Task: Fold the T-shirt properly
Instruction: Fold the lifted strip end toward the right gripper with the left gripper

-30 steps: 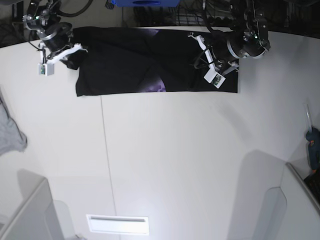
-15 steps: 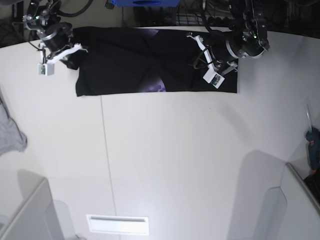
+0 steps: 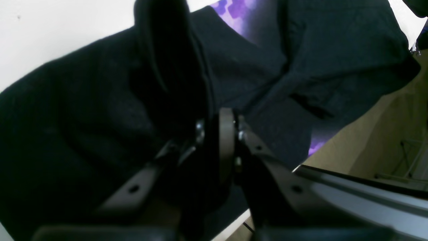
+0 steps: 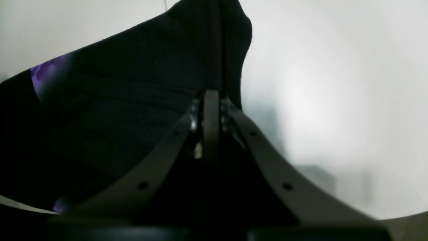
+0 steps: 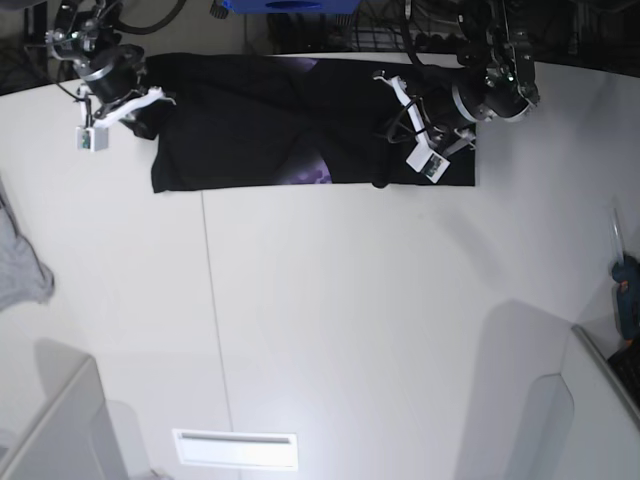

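The black T-shirt (image 5: 270, 120) lies spread as a wide band along the table's far edge, with a bit of purple print (image 5: 318, 177) showing at its near hem. My left gripper (image 5: 397, 112) is over the shirt's right part. In the left wrist view the left gripper (image 3: 219, 117) is shut on a raised fold of the T-shirt (image 3: 83, 117). My right gripper (image 5: 148, 108) is at the shirt's left end. In the right wrist view the right gripper (image 4: 210, 95) is shut on a pinched edge of the T-shirt (image 4: 133, 83).
A light grey cloth (image 5: 20, 270) hangs over the white table's (image 5: 330, 320) left edge. A white slot plate (image 5: 235, 448) sits near the front edge, with grey panels at both front corners. A blue box (image 5: 290, 5) stands behind the shirt.
My left gripper has shifted a little to the left with its fold, and a small bump of cloth now pokes past the near hem. The right arm has not moved.
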Robot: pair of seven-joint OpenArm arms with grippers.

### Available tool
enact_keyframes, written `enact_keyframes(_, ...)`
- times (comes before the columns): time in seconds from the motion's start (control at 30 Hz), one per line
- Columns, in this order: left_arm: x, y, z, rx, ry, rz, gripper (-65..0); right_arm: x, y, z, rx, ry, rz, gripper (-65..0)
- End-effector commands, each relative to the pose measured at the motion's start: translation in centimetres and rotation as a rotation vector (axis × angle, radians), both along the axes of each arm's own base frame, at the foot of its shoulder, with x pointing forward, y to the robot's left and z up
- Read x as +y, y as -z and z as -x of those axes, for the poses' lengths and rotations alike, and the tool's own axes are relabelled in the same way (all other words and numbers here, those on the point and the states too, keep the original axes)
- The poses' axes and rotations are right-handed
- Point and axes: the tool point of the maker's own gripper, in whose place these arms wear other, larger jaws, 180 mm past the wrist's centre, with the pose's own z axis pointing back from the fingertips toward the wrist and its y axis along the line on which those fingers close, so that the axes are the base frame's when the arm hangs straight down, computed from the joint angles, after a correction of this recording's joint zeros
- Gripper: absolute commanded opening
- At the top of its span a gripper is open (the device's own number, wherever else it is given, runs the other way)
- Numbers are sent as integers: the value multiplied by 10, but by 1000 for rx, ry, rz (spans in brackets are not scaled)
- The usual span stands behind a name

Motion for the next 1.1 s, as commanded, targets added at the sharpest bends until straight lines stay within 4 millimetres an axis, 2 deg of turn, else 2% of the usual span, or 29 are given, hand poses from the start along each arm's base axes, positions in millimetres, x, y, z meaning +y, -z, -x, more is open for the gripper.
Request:
enact_keyframes(0.0,-4,-8,-5,-32,0,27,-650,-2,-8,-5,-39,-4,5,-650)
enact_keyframes(1.07,-4,-6,0,-20,3,26,-650,-2,-10,-10,-49,1,5,-650)
